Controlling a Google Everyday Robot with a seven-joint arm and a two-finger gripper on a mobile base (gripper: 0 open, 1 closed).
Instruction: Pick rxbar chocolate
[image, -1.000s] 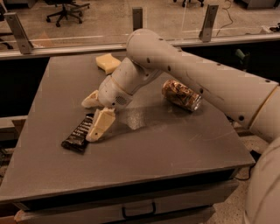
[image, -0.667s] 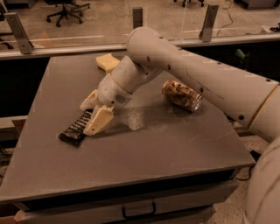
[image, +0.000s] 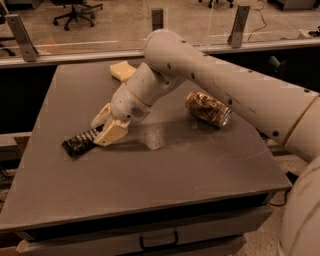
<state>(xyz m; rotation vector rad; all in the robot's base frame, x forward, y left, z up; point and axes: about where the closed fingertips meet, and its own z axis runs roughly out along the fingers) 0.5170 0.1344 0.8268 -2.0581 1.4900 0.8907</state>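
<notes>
Cream gripper (image: 103, 127), black-brown rxbar chocolate (image: 80, 142), gold-brown can (image: 208, 108), grey table (image: 165, 170).

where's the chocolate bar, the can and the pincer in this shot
rxbar chocolate (image: 78, 143): camera view, on the dark wrapper's exposed left end.
can (image: 208, 108): camera view, middle of its dented side.
pincer (image: 104, 128): camera view, midway between the fingertips, at the bar's right end.

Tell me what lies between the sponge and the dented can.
In the camera view, the robot's arm crosses the stretch between the sponge and the can. The gripper sits lower left, at the rxbar chocolate.
</notes>
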